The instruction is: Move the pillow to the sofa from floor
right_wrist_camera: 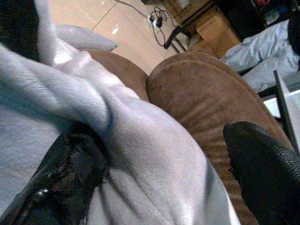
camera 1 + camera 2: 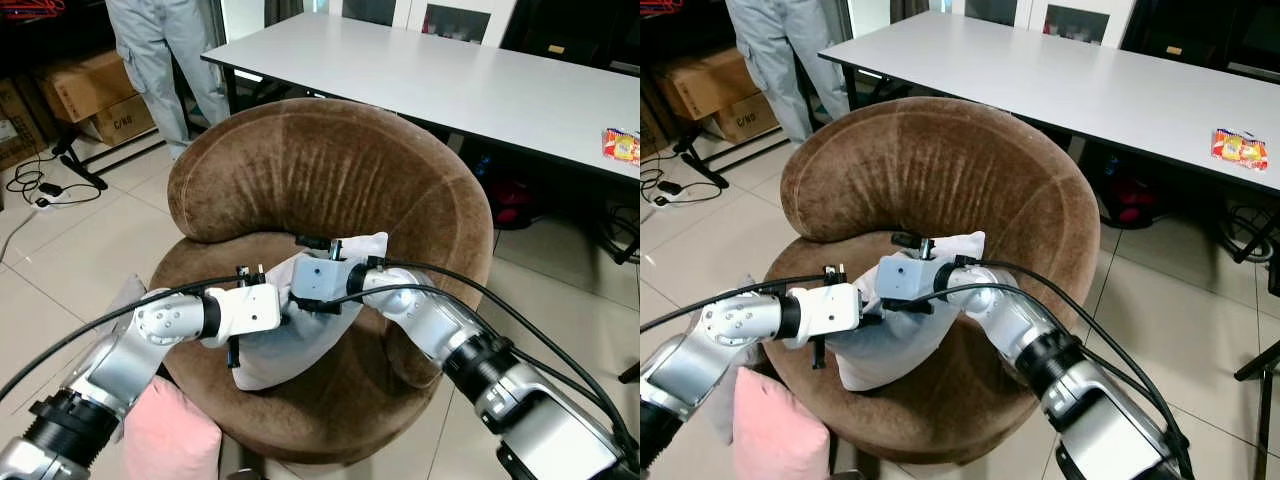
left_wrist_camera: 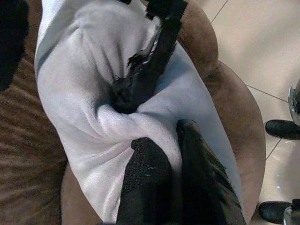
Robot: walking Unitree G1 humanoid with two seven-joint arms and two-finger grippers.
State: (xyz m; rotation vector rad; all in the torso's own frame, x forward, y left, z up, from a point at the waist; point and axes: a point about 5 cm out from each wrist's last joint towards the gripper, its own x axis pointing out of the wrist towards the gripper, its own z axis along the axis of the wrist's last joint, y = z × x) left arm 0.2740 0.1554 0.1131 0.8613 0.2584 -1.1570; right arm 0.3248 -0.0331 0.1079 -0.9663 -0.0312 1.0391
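A white pillow (image 2: pixel 290 345) lies crumpled on the seat of the round brown sofa chair (image 2: pixel 300 170), leaning toward its front left. My left gripper (image 3: pixel 174 154) is shut on a fold in the middle of the pillow's upper face. My right gripper (image 1: pixel 164 164) reaches in from the right over the top of the pillow and stands open. One of its fingers (image 1: pixel 70 173) presses into the fabric, the other (image 1: pixel 262 164) hangs clear above the chair's backrest. That pressing finger (image 3: pixel 145 70) also digs into the pillow in the left wrist view.
A pink pillow (image 2: pixel 175 430) and a grey one (image 2: pixel 122 298) lie on the tiled floor at the chair's front left. Behind the chair stand a long white table (image 2: pixel 450 70), a person's legs (image 2: pixel 165 60), cardboard boxes (image 2: pixel 90 90) and floor cables (image 2: pixel 40 185).
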